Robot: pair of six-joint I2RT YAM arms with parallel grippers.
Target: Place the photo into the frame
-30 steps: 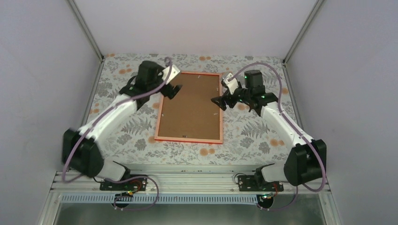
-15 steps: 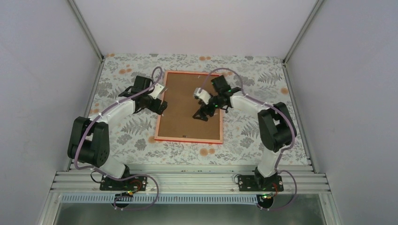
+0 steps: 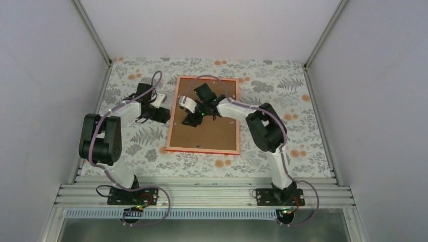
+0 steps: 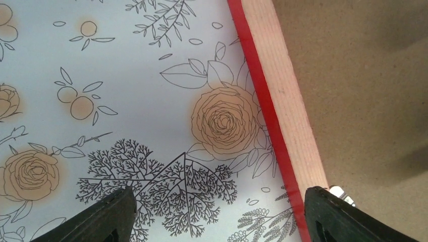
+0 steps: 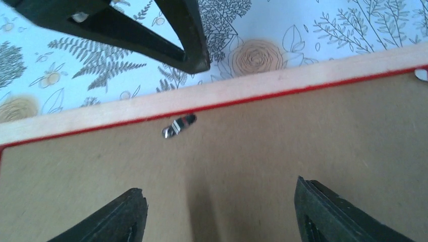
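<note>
Bench [image 3: 282, 136]: covered with a pale cloth printed with flowers and ferns; both arms are bolted at its near edge.
Right arm [image 3: 265, 128]: folded at the elbow and reaching left across the frame.
Left arm [image 3: 101, 138]: bent, with its wrist just beside the frame's left long side.
Frame [image 3: 202, 149]: lies flat on the middle of the bench with its paler back up and a thin red edge showing.
Backing board [image 3: 212, 133]: brown hardboard filling the frame's opening.
Right end effector [image 5: 219, 189]: released, its fingers spread above the board's left part with nothing between them.
Left end effector [image 4: 219, 194]: released, straddling the frame's left edge, one finger over the cloth and the other over the frame; whether it touches cannot be told.
Metal clip [image 5: 179, 125]: small, lying on the board just inside the frame's edge.
</note>
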